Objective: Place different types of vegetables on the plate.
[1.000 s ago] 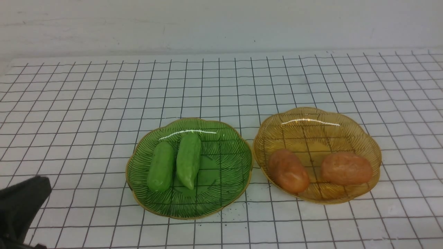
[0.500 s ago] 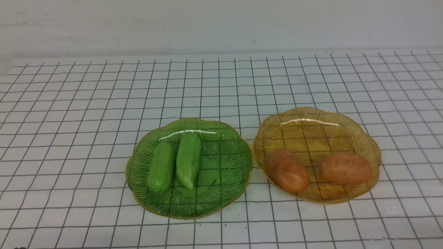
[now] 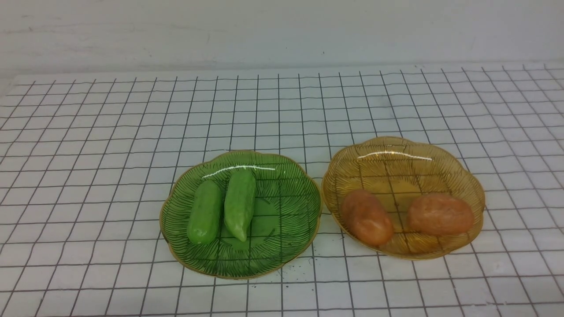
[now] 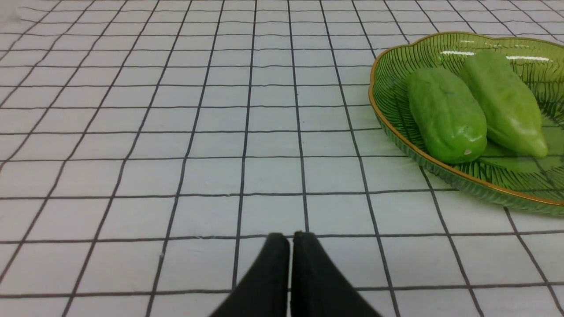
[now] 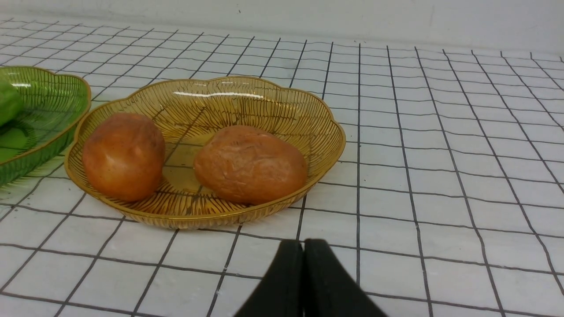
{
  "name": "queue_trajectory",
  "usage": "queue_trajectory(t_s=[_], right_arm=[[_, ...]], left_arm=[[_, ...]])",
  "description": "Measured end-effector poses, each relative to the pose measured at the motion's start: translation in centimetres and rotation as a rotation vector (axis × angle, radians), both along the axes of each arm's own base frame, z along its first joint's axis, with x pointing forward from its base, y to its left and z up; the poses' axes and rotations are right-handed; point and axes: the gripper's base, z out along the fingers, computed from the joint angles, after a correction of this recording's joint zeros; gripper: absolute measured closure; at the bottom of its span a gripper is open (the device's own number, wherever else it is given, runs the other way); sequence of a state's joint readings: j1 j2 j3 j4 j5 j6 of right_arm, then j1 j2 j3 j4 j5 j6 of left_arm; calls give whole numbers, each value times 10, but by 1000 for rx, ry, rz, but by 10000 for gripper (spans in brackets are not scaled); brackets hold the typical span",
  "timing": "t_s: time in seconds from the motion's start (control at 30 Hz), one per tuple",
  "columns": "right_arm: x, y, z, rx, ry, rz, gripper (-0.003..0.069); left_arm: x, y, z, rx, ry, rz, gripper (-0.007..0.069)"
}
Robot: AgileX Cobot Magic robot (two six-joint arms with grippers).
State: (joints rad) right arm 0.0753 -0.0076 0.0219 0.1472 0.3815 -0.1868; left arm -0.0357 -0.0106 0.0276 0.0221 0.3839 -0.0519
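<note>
Front view: the left arm, seen at the lower-left corner 1 s ago, has left this view. 2 cucumbers (image 3: 205,212) (image 3: 240,204) lie unmoved, touching, in the green plate (image 3: 291,246); 2 potatoes (image 3: 366,217) (image 3: 439,214) lie apart in the amber plate (image 3: 396,147). Left gripper (image 4: 291,237) and right gripper (image 5: 303,245) have fingers pressed together, empty, above the grid cloth (image 3: 88,132).
</note>
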Motion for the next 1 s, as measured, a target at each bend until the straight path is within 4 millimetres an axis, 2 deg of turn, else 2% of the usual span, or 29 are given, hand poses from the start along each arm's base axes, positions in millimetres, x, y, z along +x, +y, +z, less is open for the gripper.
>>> queue_trajectory(t_s=[1.0], right_arm=[[0,0,0,0,0,0,673]], left_arm=[[0,-2,0,0,0,-39,632]])
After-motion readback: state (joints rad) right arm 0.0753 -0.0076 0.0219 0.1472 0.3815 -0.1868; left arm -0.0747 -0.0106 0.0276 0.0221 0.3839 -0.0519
